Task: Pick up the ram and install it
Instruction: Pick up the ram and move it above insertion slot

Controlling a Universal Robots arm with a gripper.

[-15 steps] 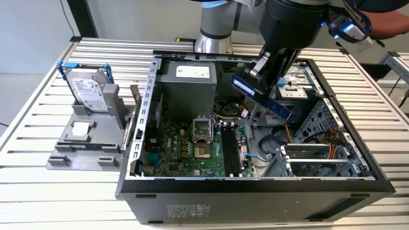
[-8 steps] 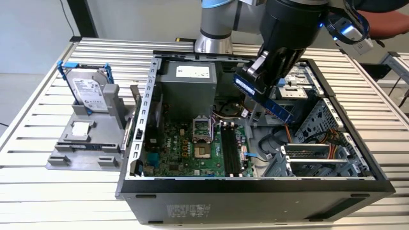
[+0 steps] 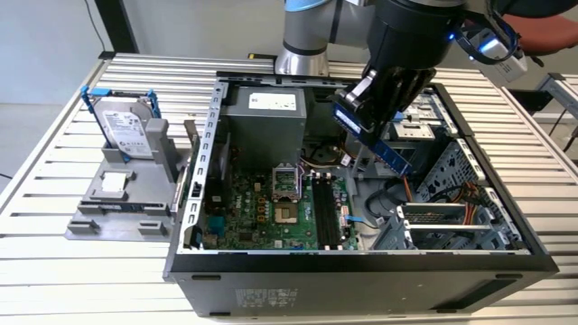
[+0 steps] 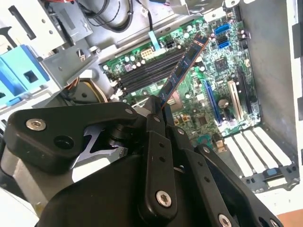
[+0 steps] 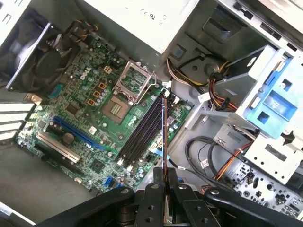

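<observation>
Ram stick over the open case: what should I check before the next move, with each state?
1. Thin dark ram stick clamped in the black tool: ok.
2. Stick clear of the grey metal computer case walls: ok.
3. Stick parallel to the long black motherboard slots: not ok, angled in both wrist views.
4. Slots empty: ok.
5. Slot latches open: cannot tell.

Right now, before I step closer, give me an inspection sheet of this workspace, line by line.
Surface: slatted metal table, carrying the open computer case.
Job's things: ram held tilted above the motherboard, not in the memory slots.
Clutter: hard drive in a blue bracket, upright on a grey stand, exterior view's left.
Grippers: gripper shut on the ram.
Cables: orange and black cables inside the case, beside the motherboard.
Surroundings: pale floor beyond the table.
</observation>
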